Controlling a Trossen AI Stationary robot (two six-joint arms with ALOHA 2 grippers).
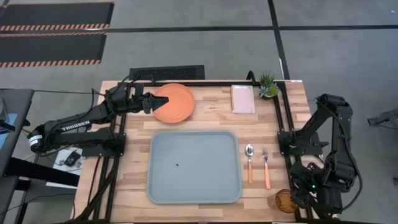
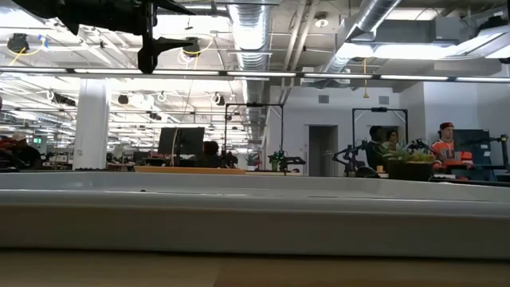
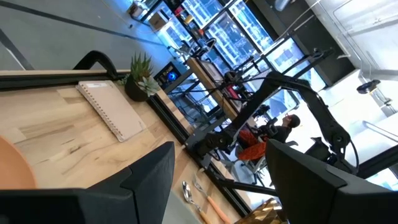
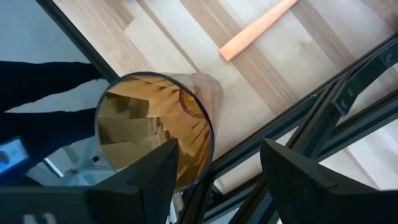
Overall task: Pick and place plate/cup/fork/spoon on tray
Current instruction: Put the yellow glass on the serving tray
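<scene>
- High view: the tray (image 1: 194, 167) lies at the table's centre and carries none of the four items, so by my judgement no placement is done and all four remain. The plate (image 1: 175, 102) sits just beyond the tray's far edge. The left gripper (image 1: 153, 101) is high above the plate's left rim; its fingers have not closed on the rim. The spoon (image 1: 249, 162) and fork (image 1: 266, 167) lie side by side just right of the tray, long axes parallel to the tray's short side, metal heads pointing to the far edge, orange handles to the near edge. The cup (image 1: 286, 201) stands at the near right corner, by the right gripper (image 1: 300, 198).
- Low view: the tray's rim (image 2: 255, 214) fills the foreground; the room, the left gripper and a potted plant show above it.
- Left wrist view: the left fingers (image 3: 149, 180) stand apart with nothing seen between them; an orange edge of the plate (image 3: 11, 168) shows beside them. A notebook (image 3: 111, 111) and potted plant (image 3: 139, 79) lie beyond.
- Right wrist view: the right fingers (image 4: 152, 180) stand spread; the cup (image 4: 155, 127) is just ahead, mouth facing the camera, ungripped. An orange handle (image 4: 256, 28) lies beyond.
</scene>
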